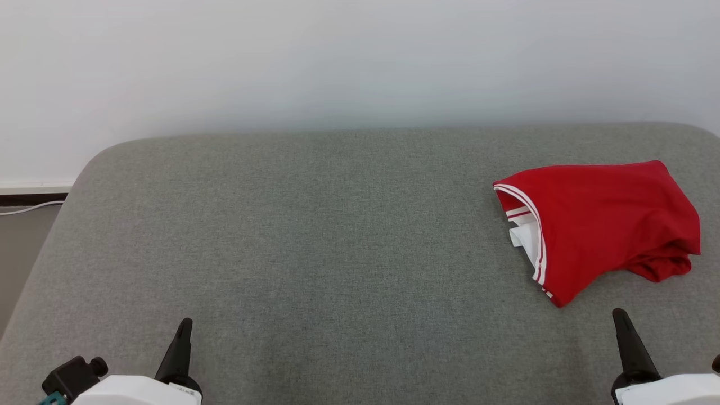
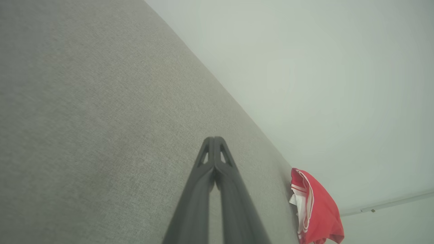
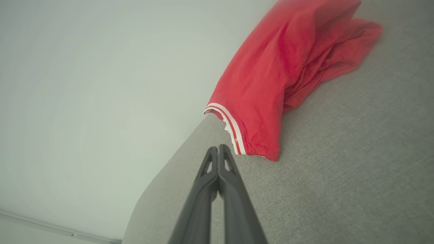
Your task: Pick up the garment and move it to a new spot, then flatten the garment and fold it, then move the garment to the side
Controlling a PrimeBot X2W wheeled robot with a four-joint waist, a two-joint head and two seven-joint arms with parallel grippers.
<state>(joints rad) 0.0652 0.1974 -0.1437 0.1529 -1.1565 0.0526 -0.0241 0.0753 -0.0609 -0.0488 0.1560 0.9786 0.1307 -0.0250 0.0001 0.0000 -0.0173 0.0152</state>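
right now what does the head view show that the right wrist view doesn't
Head, not right wrist: the left gripper and a white cable at far left. Right wrist, not head: the cut-outs in the right fingers, which press together. Both: the red garment, the grey surface, the right gripper and the pale wall.

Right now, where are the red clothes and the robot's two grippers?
red garment (image 1: pixel 607 219): head view, middle of the red cloth.
left gripper (image 1: pixel 185 325): head view, the tips of its shut fingers, lower left.
right gripper (image 1: pixel 619 314): head view, the tips of its shut fingers, lower right.
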